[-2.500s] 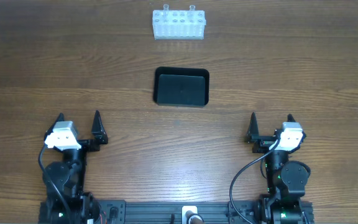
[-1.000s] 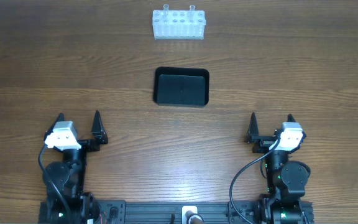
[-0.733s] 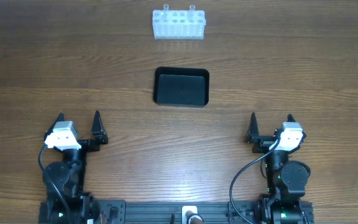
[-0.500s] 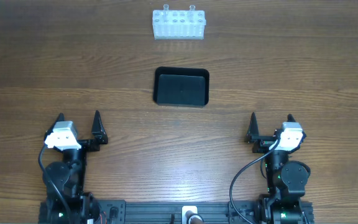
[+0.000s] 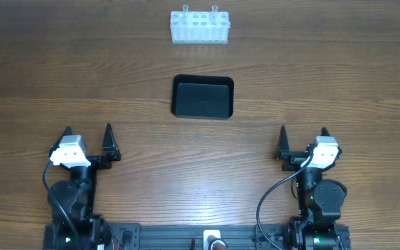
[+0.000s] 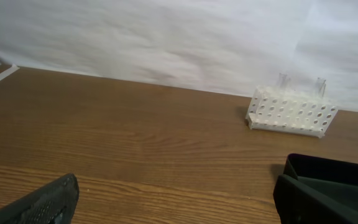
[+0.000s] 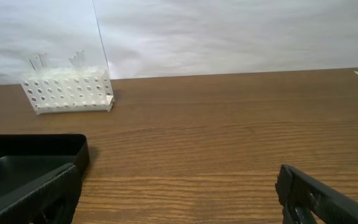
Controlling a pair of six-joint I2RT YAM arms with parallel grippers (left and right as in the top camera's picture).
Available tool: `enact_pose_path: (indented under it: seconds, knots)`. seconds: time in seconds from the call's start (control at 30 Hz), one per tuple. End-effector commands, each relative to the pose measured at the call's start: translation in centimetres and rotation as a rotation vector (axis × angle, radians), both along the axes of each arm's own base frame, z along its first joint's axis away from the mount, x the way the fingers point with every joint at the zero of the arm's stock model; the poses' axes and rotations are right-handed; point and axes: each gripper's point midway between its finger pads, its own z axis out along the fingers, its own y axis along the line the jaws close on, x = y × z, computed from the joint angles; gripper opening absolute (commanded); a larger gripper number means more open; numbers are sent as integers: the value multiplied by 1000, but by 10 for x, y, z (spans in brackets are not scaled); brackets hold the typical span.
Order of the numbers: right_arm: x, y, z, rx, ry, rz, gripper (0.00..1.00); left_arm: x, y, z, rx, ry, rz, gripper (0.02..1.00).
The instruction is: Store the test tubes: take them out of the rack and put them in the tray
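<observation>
Presently left gripper [image 5: 87, 135] and right gripper [image 5: 303, 135] sit near, spread wide; test tubes [image 5: 185, 8] upright in far rack [image 5: 199, 33], tray [image 5: 203, 97] between.

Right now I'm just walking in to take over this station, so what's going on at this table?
Nothing is being handled. Two test tubes stand in the white rack at the far side of the table. The black tray, between the rack and the arms, is empty. The left gripper and right gripper are both open and hold nothing, near their bases and well short of the tray. The storing has not yet begun.
</observation>
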Motion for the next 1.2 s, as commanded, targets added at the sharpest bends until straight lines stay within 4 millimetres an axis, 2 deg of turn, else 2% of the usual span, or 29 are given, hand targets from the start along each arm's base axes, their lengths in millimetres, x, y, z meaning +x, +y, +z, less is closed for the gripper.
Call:
enact_pose_path:
  seconds: [0.03, 0.3, 0.43, 0.63, 0.77, 0.97, 1.1, 1.2]
  knots:
    - [0, 1, -2, -3, 1, 8, 993, 0, -1, -2, 13, 3, -9, 998]
    - [0, 1, -2, -3, 1, 8, 993, 0, 0, 3, 15, -2, -1, 998]
    - [0, 1, -2, -3, 1, 8, 991, -1, 2, 28, 17, -18, 6, 998]
    - [0, 1, -2, -3, 1, 8, 991, 7, 2, 60, 11, 53, 5, 996]
    - [0, 1, -2, -3, 1, 8, 991, 21, -2, 93, 11, 62, -13, 998]
    - [0, 1, -2, -3, 1, 8, 991, 54, -22, 140, 12, 80, -89, 998]
    - [0, 1, -2, -3, 1, 8, 993, 79, -45, 160, 15, 98, -157, 998]
    - [0, 1, -2, -3, 1, 8, 991, 96, -69, 165, 19, 126, -220, 998]
